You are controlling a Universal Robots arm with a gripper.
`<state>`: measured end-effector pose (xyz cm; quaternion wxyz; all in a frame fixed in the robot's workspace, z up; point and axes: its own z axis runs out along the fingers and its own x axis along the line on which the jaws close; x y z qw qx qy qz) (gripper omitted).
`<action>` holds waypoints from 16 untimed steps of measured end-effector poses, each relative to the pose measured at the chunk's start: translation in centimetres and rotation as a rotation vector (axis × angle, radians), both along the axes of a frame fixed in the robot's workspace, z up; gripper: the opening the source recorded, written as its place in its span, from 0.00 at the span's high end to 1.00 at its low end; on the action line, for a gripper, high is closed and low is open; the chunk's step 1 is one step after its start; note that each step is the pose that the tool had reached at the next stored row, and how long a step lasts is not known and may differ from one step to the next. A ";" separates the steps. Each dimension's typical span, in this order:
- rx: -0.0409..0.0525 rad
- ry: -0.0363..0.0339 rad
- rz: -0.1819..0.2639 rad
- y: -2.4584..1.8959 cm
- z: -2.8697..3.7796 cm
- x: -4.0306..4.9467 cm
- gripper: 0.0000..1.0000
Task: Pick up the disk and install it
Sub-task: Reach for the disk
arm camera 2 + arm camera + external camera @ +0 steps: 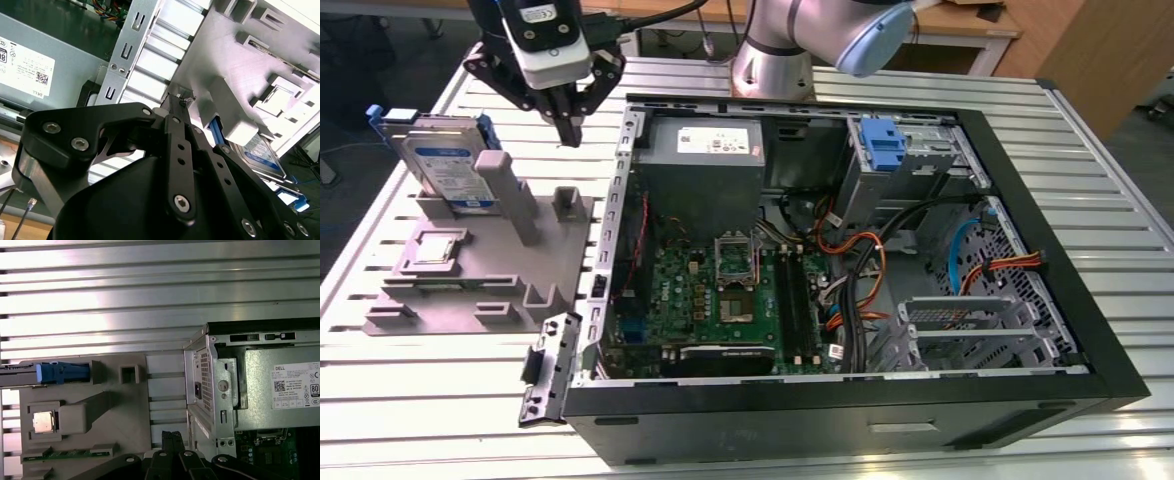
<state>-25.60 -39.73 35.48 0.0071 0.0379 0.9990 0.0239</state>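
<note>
Slatted table (1081, 160), disk (447, 165) upright, near closed jaws

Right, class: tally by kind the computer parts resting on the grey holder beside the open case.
hard drive: 1
square silver chip: 1
green memory stick: 1
Total: 3

**Your gripper: closed, pointing down**

In the exterior view, your gripper (571, 137) hangs in the upper left of the frame and points straight down. Its black linkages fan out above, and its two fingers (568, 116) press together into a single tip. Your arm (777, 55) stands at top centre with a blue-capped joint. In both wrist views the fingertips meet.
</note>
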 end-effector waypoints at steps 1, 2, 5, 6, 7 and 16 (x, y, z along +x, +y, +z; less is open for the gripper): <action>0.0000 0.0000 0.000 0.00 0.00 0.00 0.90; 0.0000 0.0000 0.000 0.00 0.00 0.00 0.90; -0.0001 0.0001 0.000 0.00 0.11 -0.01 0.90; -0.0001 0.0001 0.000 0.00 0.20 0.00 0.90; -0.0001 0.0001 0.000 0.00 0.27 0.00 0.90; 0.0000 0.0001 0.000 0.00 0.32 -0.16 0.90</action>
